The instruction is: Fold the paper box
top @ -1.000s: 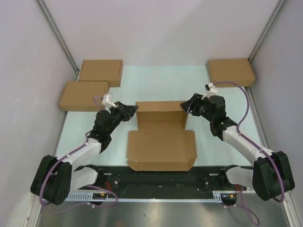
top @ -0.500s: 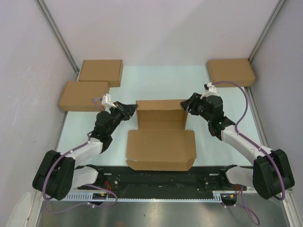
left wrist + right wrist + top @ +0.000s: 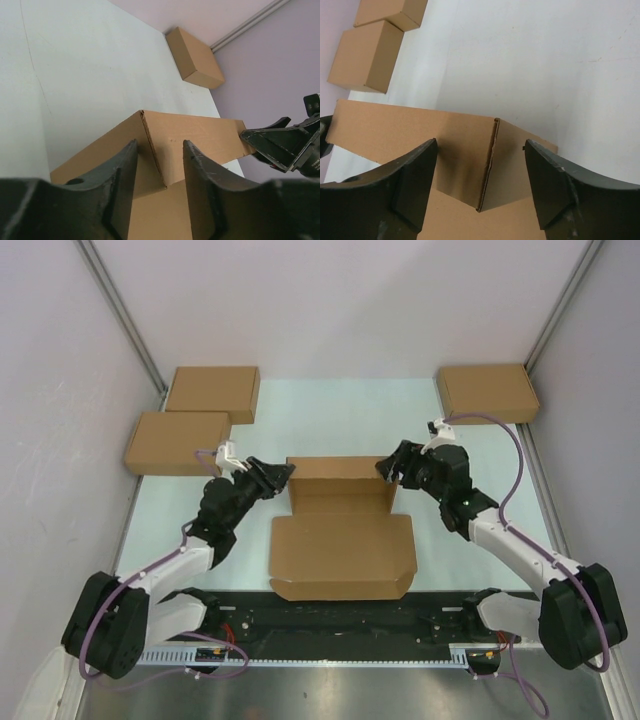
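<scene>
A pale worktop (image 3: 340,415) is being occupied by four cardboard items, with both arms reaching in from the near edge.

The paper box (image 3: 342,555) is lying at the middle of the worktop, toward the near edge. Its widest panel, clipped at the near corners, is lying flat closest to that edge. Beyond it, a narrower section is being held in a raised state, with a far wall and side walls standing up.

One closed box (image 3: 212,392) is sitting at the far left corner. A second closed box (image 3: 177,442) is lying just beside it, toward the near edge. A third closed box (image 3: 487,392) is sitting at the far right corner.

The left claw (image 3: 275,476) is being held at the far left corner of the raised section. In its wrist view the paper box (image 3: 200,135) is being straddled by the left claw (image 3: 160,144), spread, with one finger to each side of the corner crease. Contact with the cardboard cannot be told.

The right claw (image 3: 392,468) is being held at the far right corner of the raised section. In its wrist view the right claw (image 3: 480,145) is spread wide, and the corner crease of the paper box (image 3: 420,130) is being framed between its fingers. Nothing is being pinched.
</scene>
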